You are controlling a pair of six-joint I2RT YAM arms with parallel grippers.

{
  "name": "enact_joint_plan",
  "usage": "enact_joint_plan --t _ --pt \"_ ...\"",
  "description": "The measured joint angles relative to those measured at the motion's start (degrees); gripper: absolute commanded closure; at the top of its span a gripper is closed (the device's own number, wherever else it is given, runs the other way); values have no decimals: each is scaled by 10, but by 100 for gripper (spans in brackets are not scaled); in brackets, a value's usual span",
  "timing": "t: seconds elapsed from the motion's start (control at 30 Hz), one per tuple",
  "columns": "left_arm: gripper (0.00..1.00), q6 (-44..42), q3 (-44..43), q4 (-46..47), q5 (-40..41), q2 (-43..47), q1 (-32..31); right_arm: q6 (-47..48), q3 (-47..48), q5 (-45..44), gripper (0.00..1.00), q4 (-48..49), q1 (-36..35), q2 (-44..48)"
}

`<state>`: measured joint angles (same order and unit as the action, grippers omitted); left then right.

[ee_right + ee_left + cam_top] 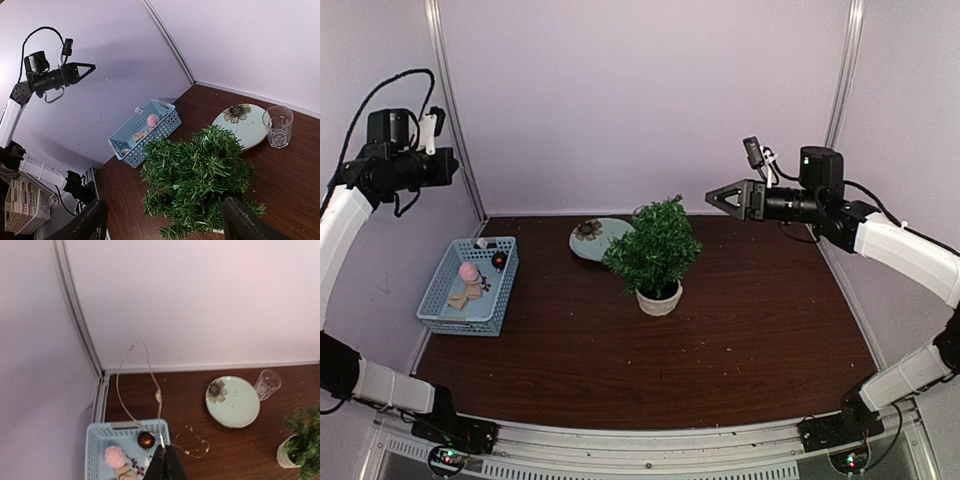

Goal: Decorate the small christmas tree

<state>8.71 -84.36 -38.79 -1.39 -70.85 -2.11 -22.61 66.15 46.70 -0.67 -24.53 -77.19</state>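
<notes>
Since the left gripper (448,165), seen from above, hangs high and far to the left of the small bushy dark green artificial christmas tree (655,245), the step in hand looks like carrying a decoration across to it. The carry should be slow and high, so nothing snags the perforated light blue plastic basket (470,290) sitting on the dark brown wooden worktop (750,330) well left of the tree. The right gripper (718,198) hovers empty, jaws spread, just above and right of the tree's crown, probably to take a free end. In the left wrist view the left gripper is pinched closed on a thin pale wire strand (158,396) that loops up, then drops to the basket's far rim, with more slack lying between basket and tree, so that slack should lift clear first. In the right wrist view the tree stands upright near the worktop's middle, dense, stiff-needled and bare of ornaments, with a clear glass cup (278,126) and a pale green flower-printed plate (247,131) just behind it.
</notes>
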Motion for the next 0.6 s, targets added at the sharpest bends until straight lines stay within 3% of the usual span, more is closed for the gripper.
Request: enact_joint_plan --t 0.13,0.3,0.6 --pt "100 0 -104 -4 -76 -11 -6 4 11 0 20 -3 -6 -4" --pt "100 19 -173 1 -176 -6 -14 7 21 0 20 -3 -15 -2" --pt "100 113 -150 85 -322 26 -21 0 -2 -9 20 57 -91 10"
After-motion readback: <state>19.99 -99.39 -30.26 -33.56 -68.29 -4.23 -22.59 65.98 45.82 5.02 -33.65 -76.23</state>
